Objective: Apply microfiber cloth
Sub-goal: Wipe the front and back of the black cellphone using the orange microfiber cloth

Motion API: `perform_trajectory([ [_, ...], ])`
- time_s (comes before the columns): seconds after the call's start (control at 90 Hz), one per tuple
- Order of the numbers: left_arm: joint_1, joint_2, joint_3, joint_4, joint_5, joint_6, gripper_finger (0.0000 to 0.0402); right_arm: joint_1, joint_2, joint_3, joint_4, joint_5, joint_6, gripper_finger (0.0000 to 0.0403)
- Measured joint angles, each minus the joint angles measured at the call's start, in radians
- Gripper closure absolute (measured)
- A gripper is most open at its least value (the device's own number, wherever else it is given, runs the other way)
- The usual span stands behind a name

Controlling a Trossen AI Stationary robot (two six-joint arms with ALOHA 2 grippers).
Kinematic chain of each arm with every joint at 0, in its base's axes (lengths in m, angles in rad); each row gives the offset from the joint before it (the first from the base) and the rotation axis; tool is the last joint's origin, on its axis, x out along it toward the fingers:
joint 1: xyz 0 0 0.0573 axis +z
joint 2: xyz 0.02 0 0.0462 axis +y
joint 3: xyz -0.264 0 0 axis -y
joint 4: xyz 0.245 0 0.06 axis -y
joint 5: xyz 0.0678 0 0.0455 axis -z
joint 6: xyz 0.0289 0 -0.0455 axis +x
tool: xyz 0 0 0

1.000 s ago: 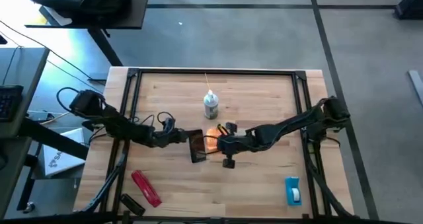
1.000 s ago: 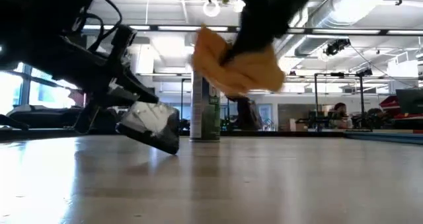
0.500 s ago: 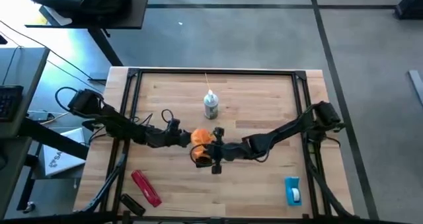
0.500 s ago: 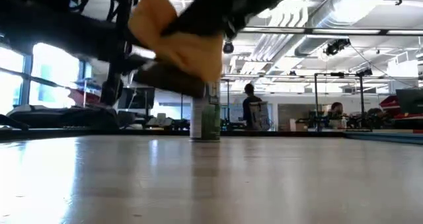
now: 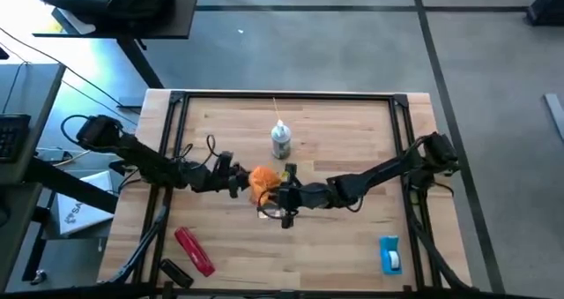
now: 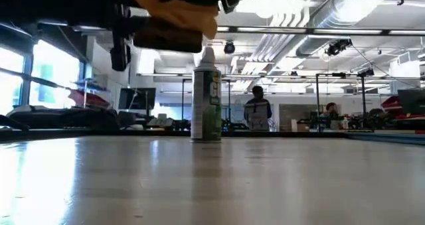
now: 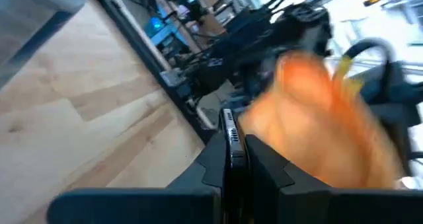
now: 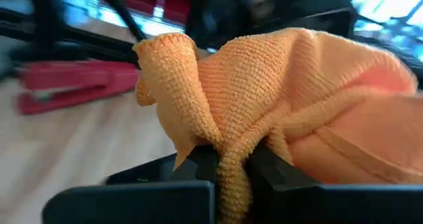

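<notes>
From where I stand, everything turns on the orange cloth [image 5: 262, 181] and the phone [image 7: 230, 139] it is meant to wipe. The right end effector [image 8: 228, 159] is clenched on a bunched fold of the cloth, so the cloth lies right at its fingertips, hanging out ahead of them. It sits in front of the spray bottle [image 5: 280, 139], toward the operator's edge of the tabletop [image 5: 352, 131], and well clear of the wood (the low view shows it up above the bottle's cap).

The left end effector [image 5: 236, 179] comes in from the bottle's left and grasps the phone by its thin edge; in its wrist view the phone runs lengthwise straight away from the fingers, and the cloth lies just to one side of it, apparently against its face. The two arms meet nose to nose. The right arm carries the cloth, so I judge the wiping stroke is its to make, along the phone's long axis.
</notes>
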Motion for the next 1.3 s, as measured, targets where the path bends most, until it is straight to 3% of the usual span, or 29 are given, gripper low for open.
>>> perform_trajectory([
  [0.167,0.014,-0.067,-0.048,0.018,-0.005,-0.028,0.0389,0.019,0.006,0.008,-0.007,-0.065,-0.024,0.0394],
  [0.411,0.017,-0.084,-0.061,0.030,-0.004,-0.036,0.0389,-0.020,-0.001,0.100,-0.064,0.051,-0.161,0.0394],
  [0.611,0.012,-0.084,-0.061,0.041,0.024,-0.024,0.0389,-0.045,-0.015,0.209,-0.224,0.126,-0.237,0.0394],
  [0.822,0.012,-0.137,-0.064,0.015,0.055,0.055,0.0389,-0.029,-0.019,0.249,-0.368,0.068,-0.109,0.0394],
  [1.044,0.033,-0.183,-0.064,0.030,0.057,0.165,0.0389,0.004,0.010,0.240,-0.378,-0.066,-0.039,0.0394],
  [1.178,0.044,-0.183,-0.061,0.034,0.078,0.198,0.0389,-0.003,0.013,0.239,-0.324,-0.061,-0.071,0.0394],
  [1.3,0.033,-0.180,-0.061,0.021,0.073,0.231,0.0389,-0.037,0.013,0.261,-0.286,0.006,-0.134,0.0394],
])
